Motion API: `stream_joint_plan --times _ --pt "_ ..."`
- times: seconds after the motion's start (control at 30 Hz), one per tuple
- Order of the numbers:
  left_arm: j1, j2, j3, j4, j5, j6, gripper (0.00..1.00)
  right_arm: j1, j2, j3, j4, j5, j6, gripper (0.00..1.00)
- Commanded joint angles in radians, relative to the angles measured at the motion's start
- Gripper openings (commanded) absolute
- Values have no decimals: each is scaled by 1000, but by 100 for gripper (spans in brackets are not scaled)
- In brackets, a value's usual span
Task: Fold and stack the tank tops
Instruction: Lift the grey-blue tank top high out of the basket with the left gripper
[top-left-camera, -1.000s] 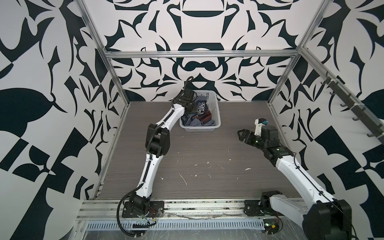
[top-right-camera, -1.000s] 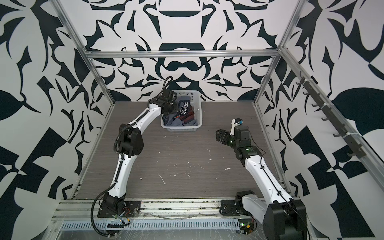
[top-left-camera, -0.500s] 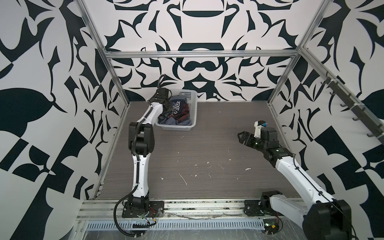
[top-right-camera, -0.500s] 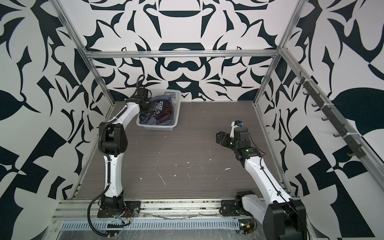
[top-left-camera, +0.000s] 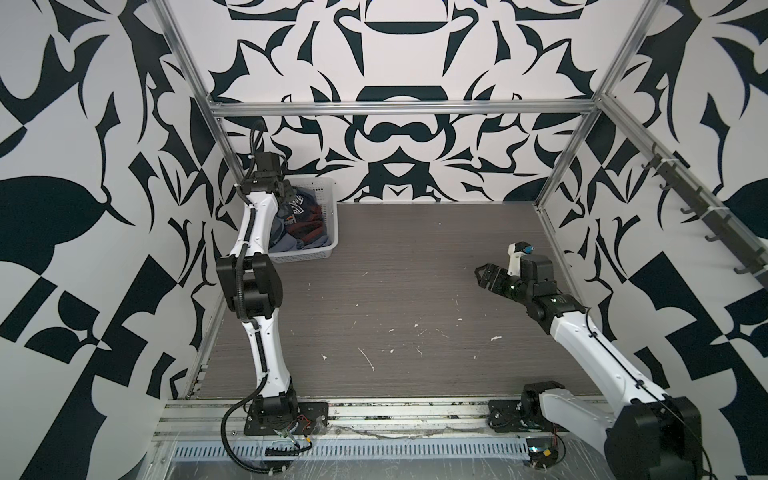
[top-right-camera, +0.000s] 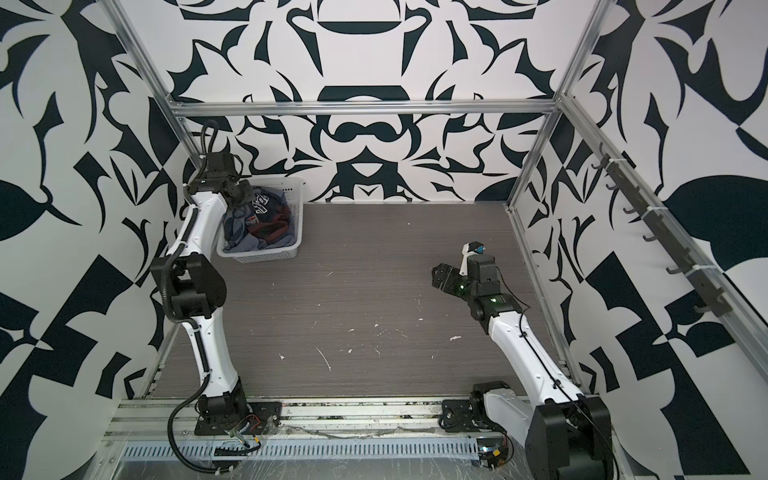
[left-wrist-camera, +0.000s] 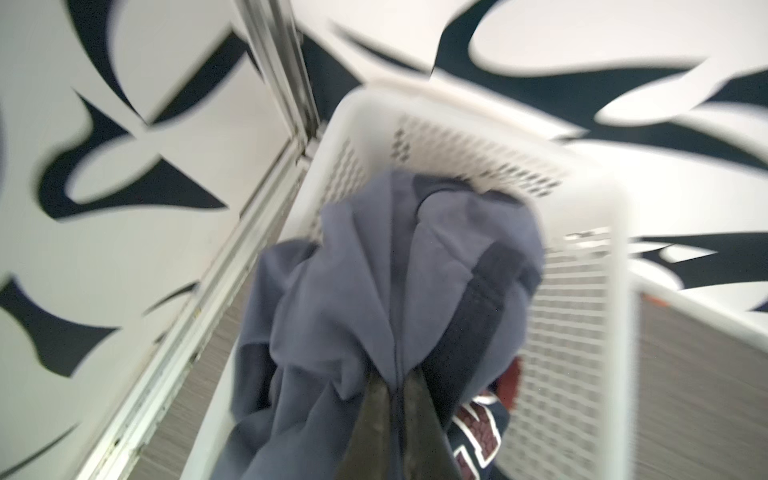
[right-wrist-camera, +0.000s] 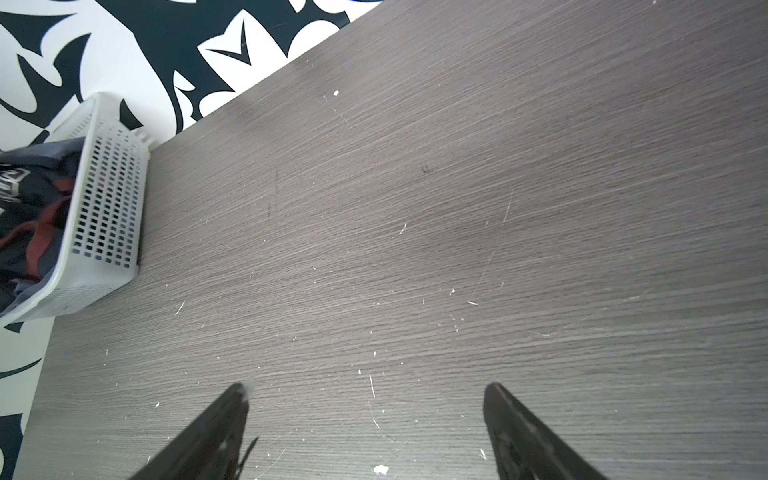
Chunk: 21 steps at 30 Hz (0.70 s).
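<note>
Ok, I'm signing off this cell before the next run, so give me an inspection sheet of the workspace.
Surface: dark wood-grain table, scratched, with white flecks.
Job's things: blue tank top and navy tank top, both crumpled in the white basket at the far left corner; neither is folded yet.
Clutter: nothing seen.
Grippers: left gripper shut on the blue tank top at the basket; right gripper open, empty, above bare table.
Cables: black cable loops above the left arm's wrist; loose wires at its base.
Surroundings: black-and-white patterned walls, metal frame, hooks on the right wall.
</note>
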Motion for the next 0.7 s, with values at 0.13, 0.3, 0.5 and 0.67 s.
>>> stream_joint_plan --times 0.13,0.3,0.5,0.67 --pt "11 -49 98 -63 119 -15 4 4 17 35 -17 13 -20 90" --pt "13 -66 3 -30 123 -22 9 3 2 42 -36 30 -36 90" --pt "20 10 -11 -148 239 -41 41 3 -10 16 -29 28 -22 90" --pt "34 -10 -8 -215 205 -41 67 3 -14 23 -48 30 -37 90"
